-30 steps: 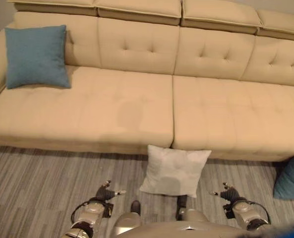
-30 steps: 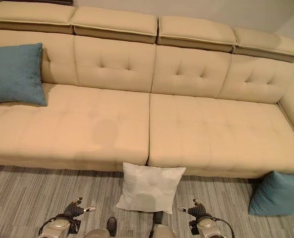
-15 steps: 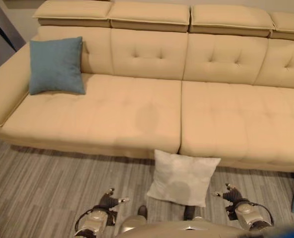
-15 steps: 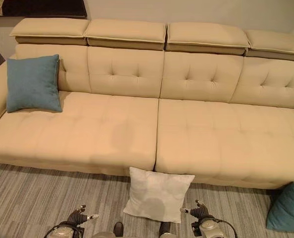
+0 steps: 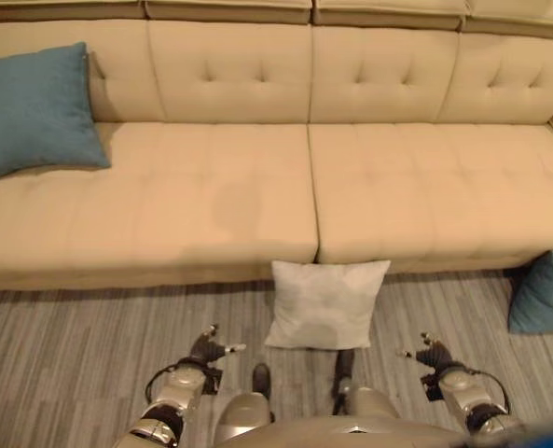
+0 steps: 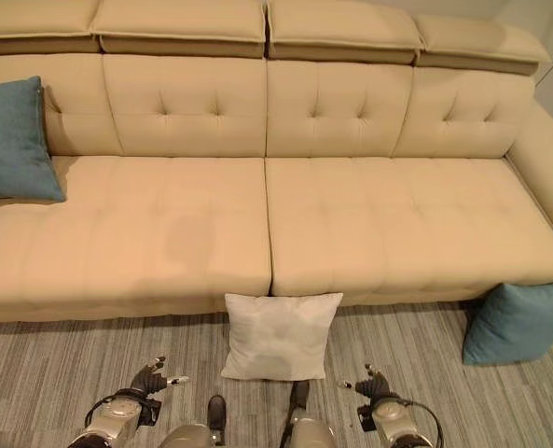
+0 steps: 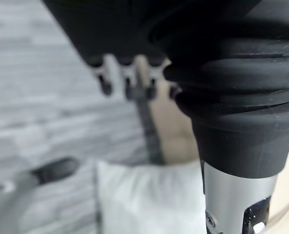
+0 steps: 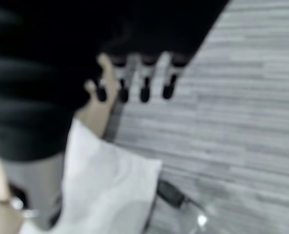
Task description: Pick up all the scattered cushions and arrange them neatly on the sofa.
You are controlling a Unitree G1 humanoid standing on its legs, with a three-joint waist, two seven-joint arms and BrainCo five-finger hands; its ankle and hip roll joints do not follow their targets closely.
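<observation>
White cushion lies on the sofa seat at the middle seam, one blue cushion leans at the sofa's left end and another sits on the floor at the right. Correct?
Not quite. The white cushion is on the floor against the sofa front, below the middle seam, as the right eye view shows. One blue cushion does lean at the left end, and the other blue cushion is on the floor at the right.

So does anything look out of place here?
Yes: a white cushion leans against the sofa front on the floor, and a teal cushion sits on the floor by its right end. Another teal one is already on the seat.
</observation>
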